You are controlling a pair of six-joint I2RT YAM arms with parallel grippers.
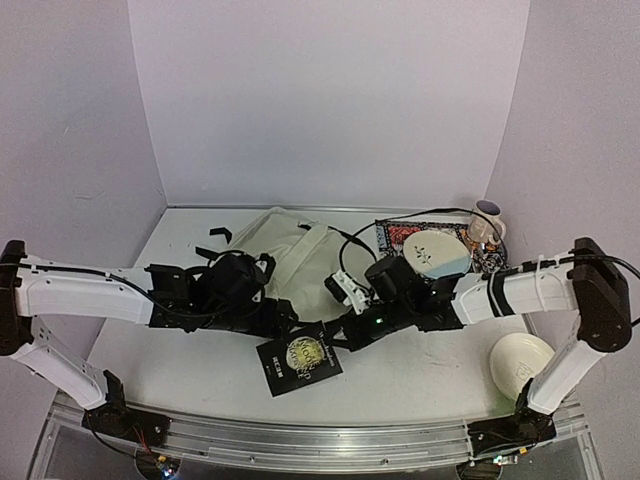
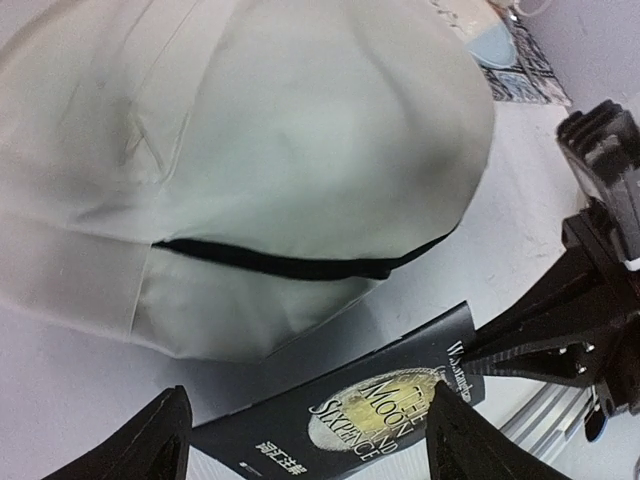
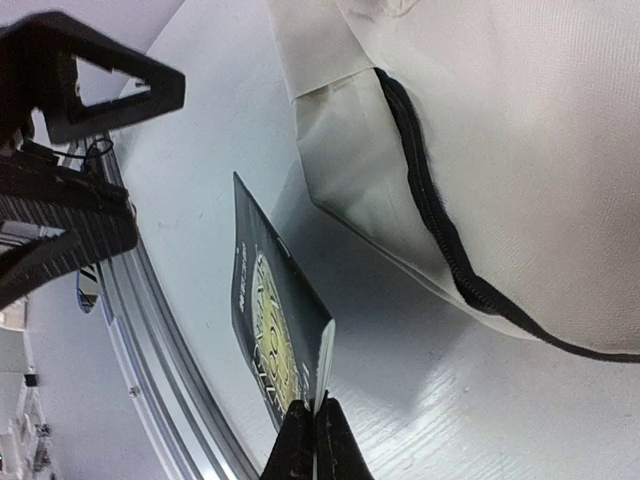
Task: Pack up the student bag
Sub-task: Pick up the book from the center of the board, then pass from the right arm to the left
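1. While the soft cream fabric student bag [image 1: 290, 255] lies at the centre of the tabletop [image 1: 180, 350], a flat black book [image 1: 298, 362] sits at its 6 o'clock.
2. Right tool [image 3: 315, 432] pinches the book's corner.
3. Left tool [image 2: 305, 440] gapes wide near the glossy cover.

Matt cream cloth student bag [image 2: 300, 150]; glossy-covered paper book [image 2: 380, 425].

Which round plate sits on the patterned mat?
The round white plate with a leaf drawing; the plain round cream plate lies straight on the table.
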